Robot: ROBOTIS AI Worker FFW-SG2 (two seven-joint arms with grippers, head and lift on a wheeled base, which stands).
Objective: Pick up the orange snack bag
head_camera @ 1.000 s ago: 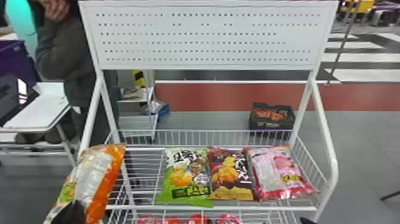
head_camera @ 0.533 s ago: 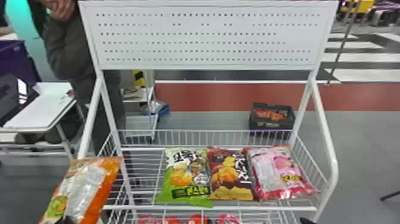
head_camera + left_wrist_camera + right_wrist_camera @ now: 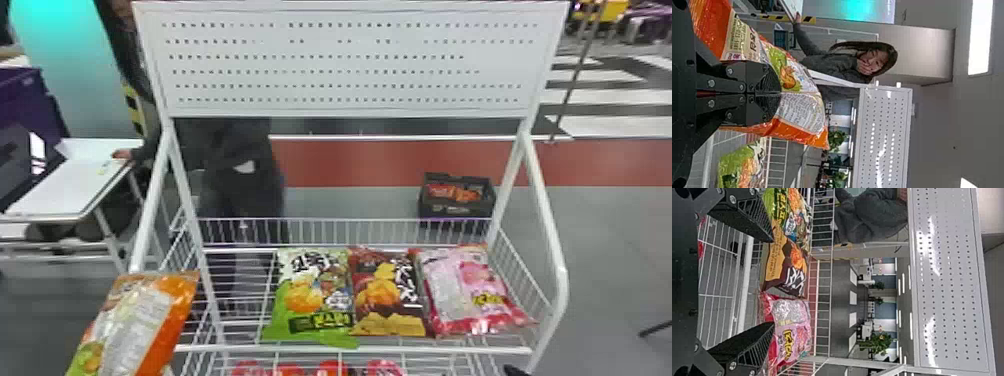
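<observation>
Left tool [image 3: 777, 93], pinching the orange snack bag [image 3: 802, 112], had drawn back slightly, the wire shelf [image 3: 300, 348] to its right, so the pick-up looked achieved.

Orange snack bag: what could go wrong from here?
It could slip or twist: the left jaws pinch the orange snack bag, which spreads past them on both sides. Its upper corner overlaps the white rack in the head view, so moving inward might snag it.
</observation>
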